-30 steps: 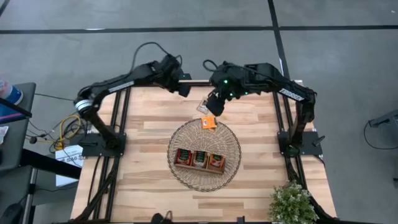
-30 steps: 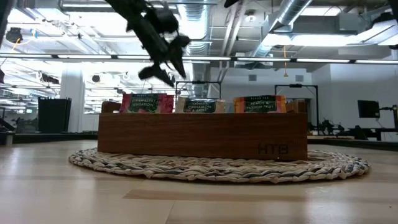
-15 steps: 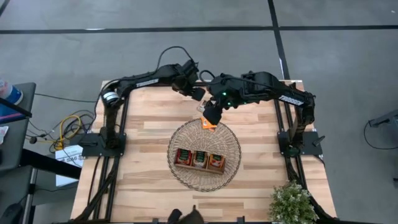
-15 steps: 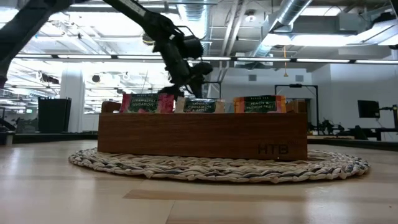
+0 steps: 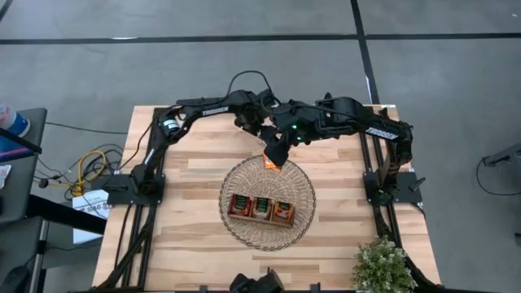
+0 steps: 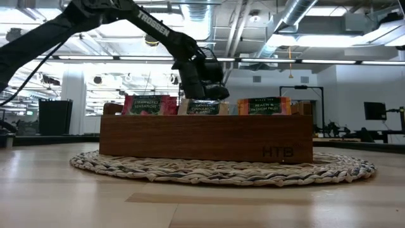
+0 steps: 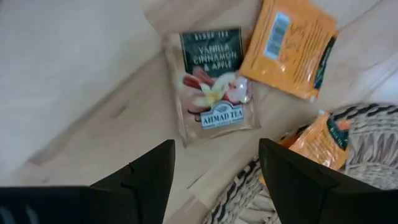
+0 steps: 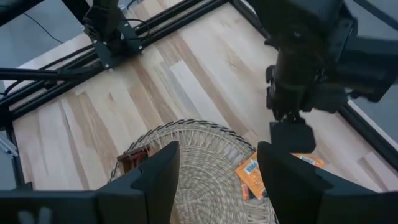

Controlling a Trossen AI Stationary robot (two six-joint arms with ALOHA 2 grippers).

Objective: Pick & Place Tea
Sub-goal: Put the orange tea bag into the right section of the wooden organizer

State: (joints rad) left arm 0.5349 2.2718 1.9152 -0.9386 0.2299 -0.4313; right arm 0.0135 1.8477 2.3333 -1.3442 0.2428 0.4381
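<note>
Grey concrete floor surrounds the wooden desk (image 5: 195, 203) in the high view. We see both arms meeting at the far edge of the wicker basket (image 5: 303, 213); the left pincer (image 5: 259, 130) and right pincer (image 5: 275, 156) sit close together over loose sachets near the rim. The wooden tray (image 5: 262, 219) in the basket centre holds three filled compartments.

Low view: tray front carries Strawberry, Vanilla Cinnamon and Peach sachet rows, upright; one arm hangs behind it.

Left wrist view: left pincer (image 7: 214, 180) stands wide, empty, above the vanilla sachet (image 7: 211, 87), flat on the desk just off the basket. An orange sachet (image 7: 289, 46) overlaps its corner; another orange sachet (image 7: 320, 140) lies on the rim.

Right wrist view: right pincer (image 8: 217, 180) is open, holding nothing, looking across the basket at the left arm.

We judge the step is grasping the vanilla sachet. Descend straight, centre the fingers across one edge, avoid snagging the overlapping orange one, and keep the right arm clear.
</note>
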